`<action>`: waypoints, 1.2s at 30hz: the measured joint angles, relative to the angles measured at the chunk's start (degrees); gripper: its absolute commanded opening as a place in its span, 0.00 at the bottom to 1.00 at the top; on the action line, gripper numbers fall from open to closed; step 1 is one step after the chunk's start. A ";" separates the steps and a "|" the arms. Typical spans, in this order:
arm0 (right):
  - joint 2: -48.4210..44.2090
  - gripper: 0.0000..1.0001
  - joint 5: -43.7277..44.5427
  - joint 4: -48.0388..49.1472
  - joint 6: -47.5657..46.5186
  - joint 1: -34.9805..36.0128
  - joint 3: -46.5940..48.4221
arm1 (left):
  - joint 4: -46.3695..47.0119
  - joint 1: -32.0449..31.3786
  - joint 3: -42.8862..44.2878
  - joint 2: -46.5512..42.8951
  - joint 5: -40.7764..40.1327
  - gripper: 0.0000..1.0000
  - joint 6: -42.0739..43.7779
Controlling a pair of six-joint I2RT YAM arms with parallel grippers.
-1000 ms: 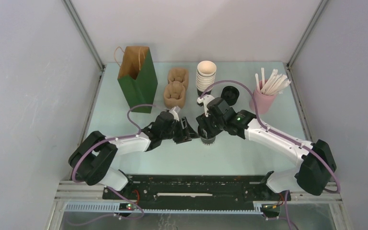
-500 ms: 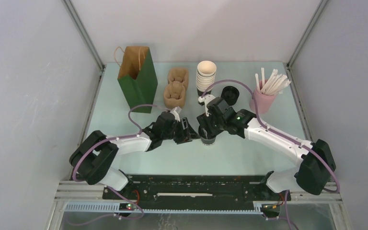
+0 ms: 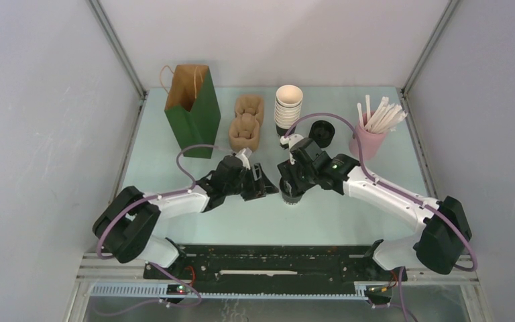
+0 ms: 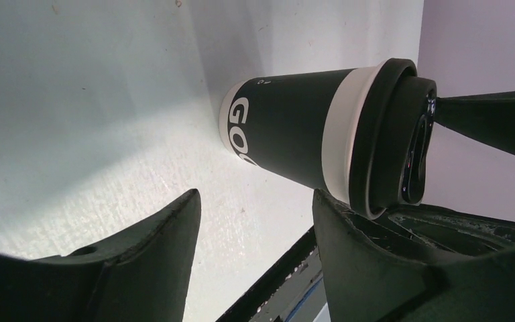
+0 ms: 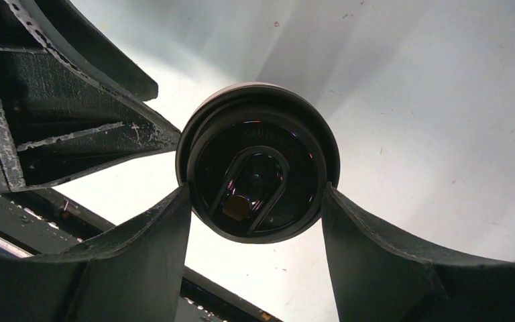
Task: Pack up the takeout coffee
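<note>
Showing white block letters "GO" on its dark paper side, with the rest of the word out of view, the takeout coffee (image 4: pixel 288 127) stands upright on the pale, matte table (image 3: pixel 349 215), near the middle and closer to the arm bases than the green paper bag (image 3: pixel 193 117). A white band circles the cup just under its round, glossy black plastic lid (image 5: pixel 258 161). The lid has a raised rim and a sunken centre with a keyhole-shaped sip flap; its faint embossed lettering is too small to read.

The right gripper (image 5: pixel 256 191) hangs directly over the cup, its two black, curved fingers (image 5: pixel 154 261) pressed against opposite sides of the lid rim, clamping it.

The left gripper (image 4: pixel 255 201) lies low beside the cup. Its fingers (image 4: pixel 147 261) are spread well apart and hold nothing; the cup sits just beyond their tips.
</note>
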 measured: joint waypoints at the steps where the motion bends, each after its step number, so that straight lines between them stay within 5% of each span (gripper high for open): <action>1: 0.00 0.66 0.00 0.04 0.04 0.00 0.00 | 0.00 0.13 0.00 -0.15 0.00 0.67 0.00; 17: -8.15 0.65 -1.66 -0.85 1.46 -1.20 -1.51 | 0.02 2.69 5.35 2.58 0.26 0.67 1.07; 36: 0.44 0.66 1.07 -6.01 0.26 1.31 3.58 | -0.61 2.80 3.19 0.90 -0.09 0.68 2.43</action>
